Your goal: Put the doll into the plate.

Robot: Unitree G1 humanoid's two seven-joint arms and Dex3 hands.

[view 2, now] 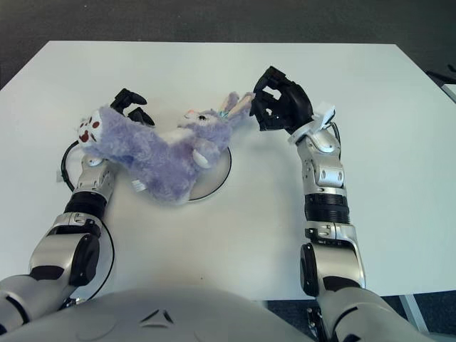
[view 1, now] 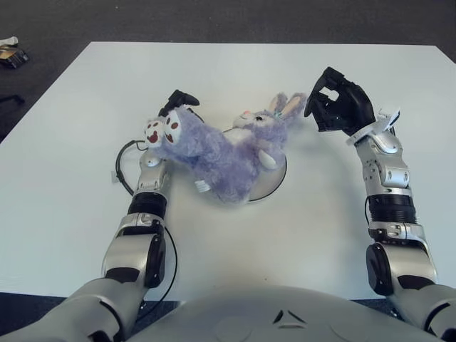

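Note:
A purple plush bunny doll [view 1: 221,153] lies stretched across a white round plate [view 1: 276,182] at the table's middle. Its head and ears [view 1: 285,107] point to the right and its feet [view 1: 162,130] stick out past the plate's left rim. My left hand [view 1: 174,107] is under and behind the doll's feet end, with its black fingers [view 1: 182,97] showing behind it. My right hand [view 1: 335,103] hovers just right of the ears with loosely bent fingers, holding nothing. The doll hides most of the plate.
A black cable loop [view 1: 125,167] lies on the white table [view 1: 71,142] beside my left wrist. A small object [view 1: 13,55] lies on the dark floor beyond the table's far left corner.

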